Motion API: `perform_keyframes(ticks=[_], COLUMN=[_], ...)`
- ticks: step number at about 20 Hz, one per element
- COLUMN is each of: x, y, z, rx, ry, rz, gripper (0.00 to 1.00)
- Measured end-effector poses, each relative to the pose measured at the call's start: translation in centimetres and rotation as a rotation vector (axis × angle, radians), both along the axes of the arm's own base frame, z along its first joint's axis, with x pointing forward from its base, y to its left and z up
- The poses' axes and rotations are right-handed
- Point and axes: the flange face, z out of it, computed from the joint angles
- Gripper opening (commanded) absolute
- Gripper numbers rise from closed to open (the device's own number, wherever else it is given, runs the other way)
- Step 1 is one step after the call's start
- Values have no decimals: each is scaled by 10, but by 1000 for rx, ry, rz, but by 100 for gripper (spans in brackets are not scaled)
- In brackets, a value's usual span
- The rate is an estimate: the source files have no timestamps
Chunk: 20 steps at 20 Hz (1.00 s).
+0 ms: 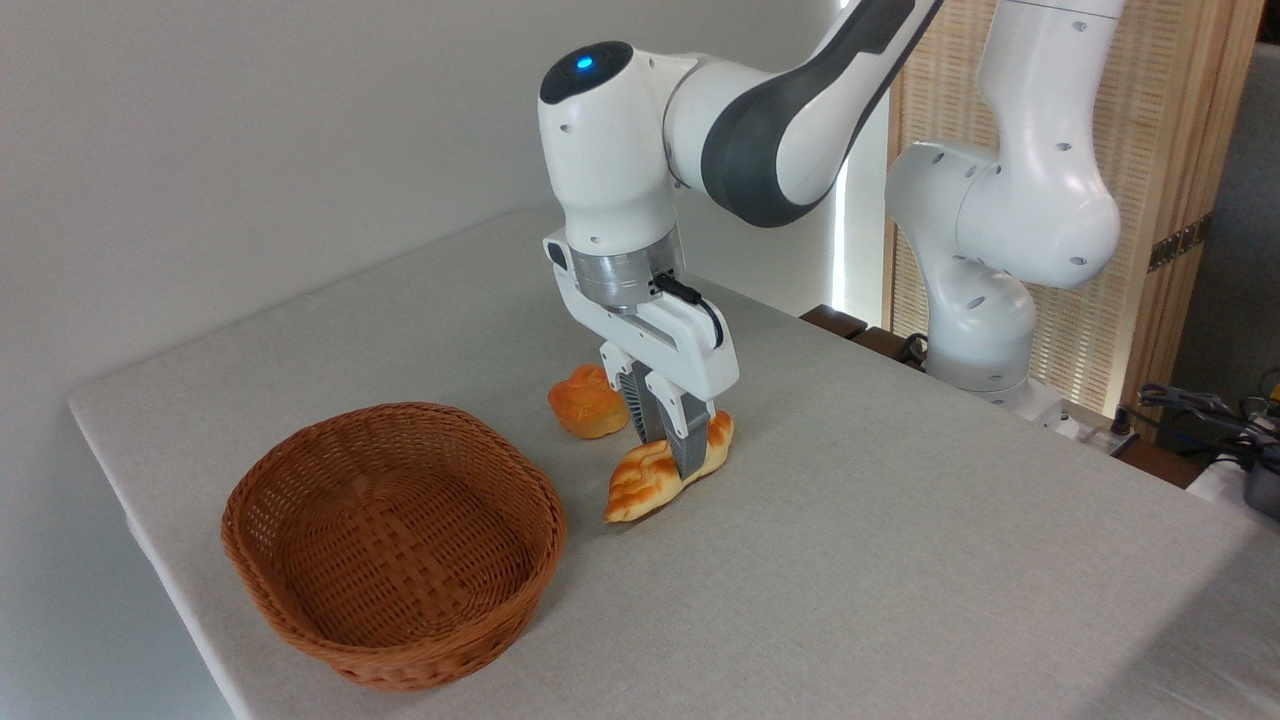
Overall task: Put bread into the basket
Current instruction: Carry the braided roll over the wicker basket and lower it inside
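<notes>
Wicker basket (392, 540), reddish brown, sits on the surface (850, 560) at lower left, close to the front-left edge. Nothing visible inside it.

Bread (640, 480), braided and golden-orange with pale grooves, lies on the surface just right of the basket, apart from its rim. One pointed end faces the basket, the other points up-right, behind the fingers.

Gripper (668, 445) points straight down over the loaf's middle. Fingers (690, 440) straddle it, one in front and one behind, tips at loaf level. Jaws are still closing on the bread. Can't tell whether the loaf is lifted or resting on the surface; a thin shadow sits right under it.

Bun (588, 400), small, round, orange, sits behind the gripper, near the bread but not touching it, partly hidden by the back finger.

Arm (760, 120) is white with grey joint covers and comes in from upper right; a blue light shows on top of the wrist joint. Its base (975, 330) stands at the far right edge of the surface. A black cable runs along the white hand body.

Surface is a pale grey cloth-like cover. Plain white wall (250, 150) is behind on the left, a slatted wooden screen (1170, 200) behind the base on the right. Dark cables (1200, 405) lie at far right.
</notes>
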Motion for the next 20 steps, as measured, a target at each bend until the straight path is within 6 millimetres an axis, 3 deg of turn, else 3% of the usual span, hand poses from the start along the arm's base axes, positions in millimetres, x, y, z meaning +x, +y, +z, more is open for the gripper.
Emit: perform_keyframes(ticks=[3,6,9,11,14,16,17,18,20], x=[7,28,63,95,149,177,186,190,193], y=[-1,0,-2,-3,-9,-16,-21,-27,-34], z=[23,75,132,155,149,125,112,103,93], rx=[2,-8,-28,-37,-41,-42,-44,-46,-48], ry=[54,72,-19,-94,-237,-302,-311,-308,-298], rz=[-21,-77,-94,-107,-129,-149,-158,-166,-176], gripper=[3,4,8,11,19,30,30,47,100])
